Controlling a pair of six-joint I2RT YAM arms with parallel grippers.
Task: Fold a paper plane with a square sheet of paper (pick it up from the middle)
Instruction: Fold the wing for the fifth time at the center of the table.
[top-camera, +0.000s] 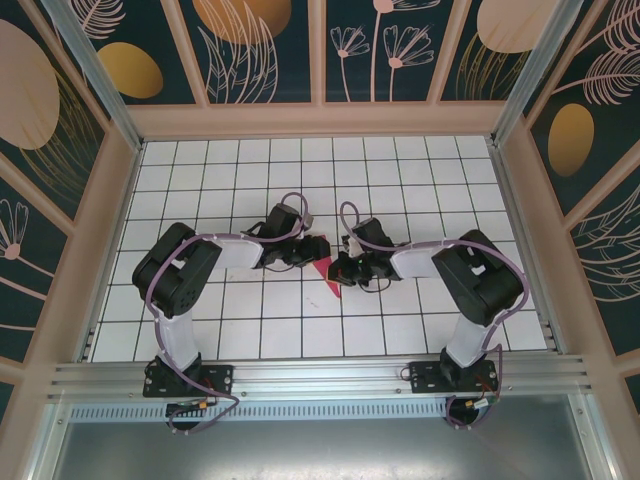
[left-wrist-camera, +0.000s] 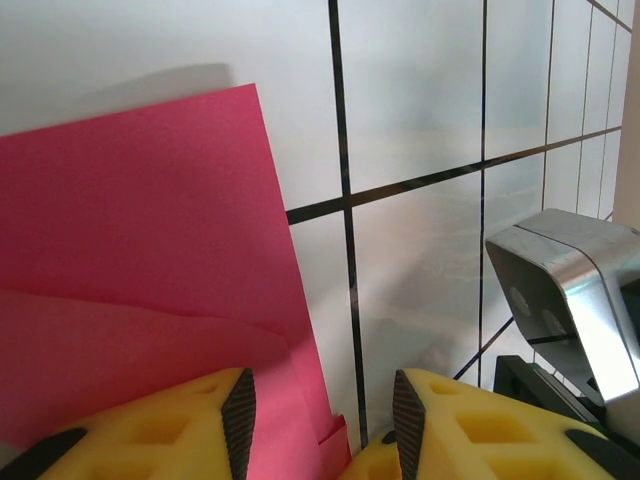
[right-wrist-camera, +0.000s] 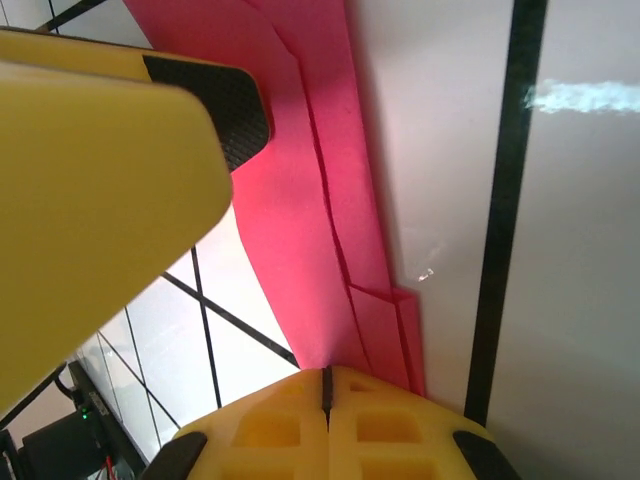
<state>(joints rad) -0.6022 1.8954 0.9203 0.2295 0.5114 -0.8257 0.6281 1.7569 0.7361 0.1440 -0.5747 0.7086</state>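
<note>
Paper (right-wrist-camera: 310, 200) lies smooth, magenta, folded into layered flaps.

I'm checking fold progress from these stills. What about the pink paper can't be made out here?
Left wrist: the paper runs off the left edge and under the left gripper.
Right wrist: the right gripper, jaws shut, hides whether it pinches or merely presses the paper.
Top external: both grippers cover most of the paper, so its overall shape and fold stage are hidden.
</note>
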